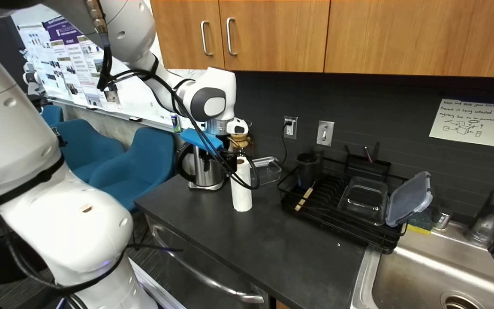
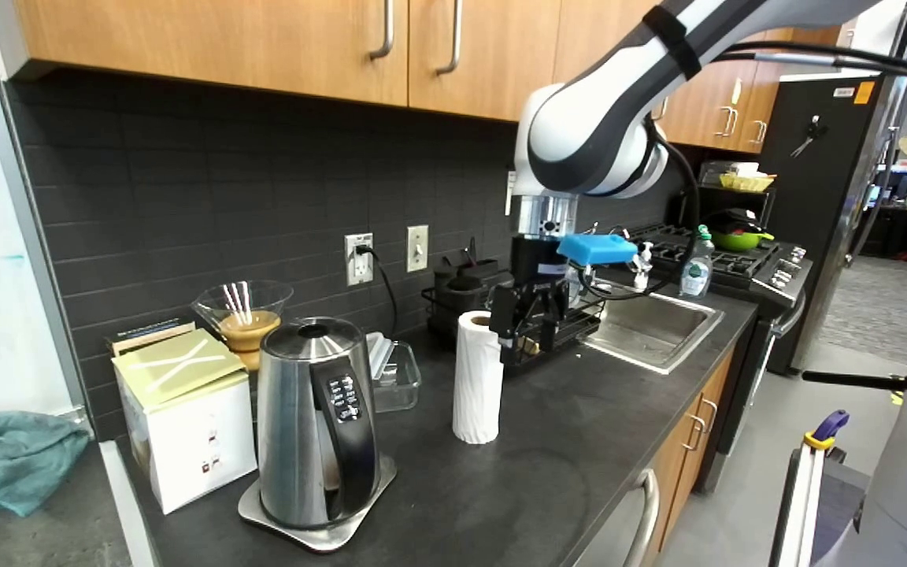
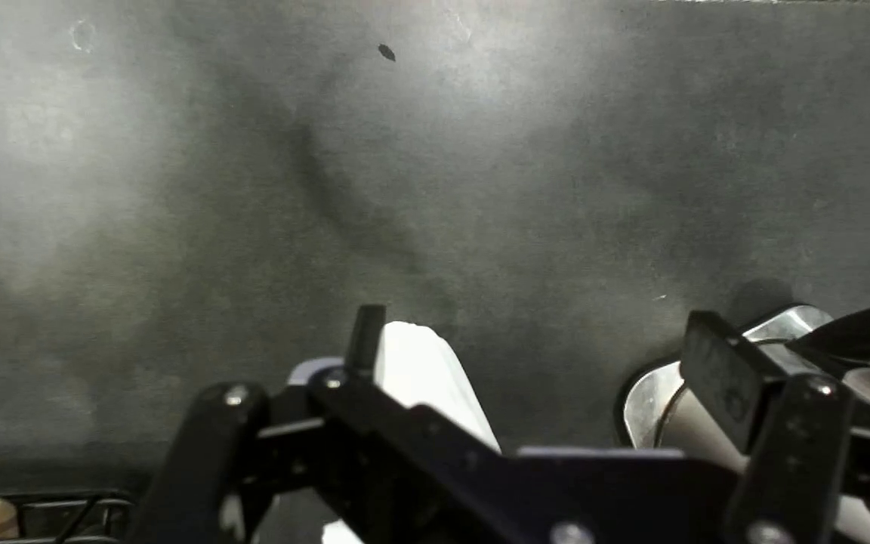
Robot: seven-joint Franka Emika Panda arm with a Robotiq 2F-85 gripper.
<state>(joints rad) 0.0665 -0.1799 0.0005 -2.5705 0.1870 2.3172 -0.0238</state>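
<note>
Some things appear in just a single view. In an exterior view there are blue upholstered chairs (image 1: pixel 137 163) and a white handwritten paper sign (image 1: pixel 474 122). In an exterior view there are a white cardboard box with a yellow-green top (image 2: pixel 186 429), a crumpled teal cloth (image 2: pixel 16 458) and a black gas stove (image 2: pixel 786 272).

A black wire dish rack (image 1: pixel 335 225) holds a clear rectangular container (image 1: pixel 362 201) and a tilted grey lid (image 1: pixel 409 199). An hourglass-shaped glass vessel with a wooden collar (image 2: pixel 249 332) has thin pale sticks (image 2: pixel 238 299) standing in its flared top. A stainless-steel kettle with a black handle (image 2: pixel 296 425) sits on a flat metal base (image 2: pixel 326 539), its inside hidden.

A white paper towel roll (image 2: pixel 477 394) stands upright on the dark grey countertop (image 1: pixel 264 244), between kettle and rack. The black two-finger gripper (image 3: pixel 537 332) points down just beside the roll's top, jaws spread wide, grasping nothing. In the wrist view a finger partly covers the roll, with the opposite finger well apart from it, in front of the kettle. Whether a finger touches the roll cannot be told.
</note>
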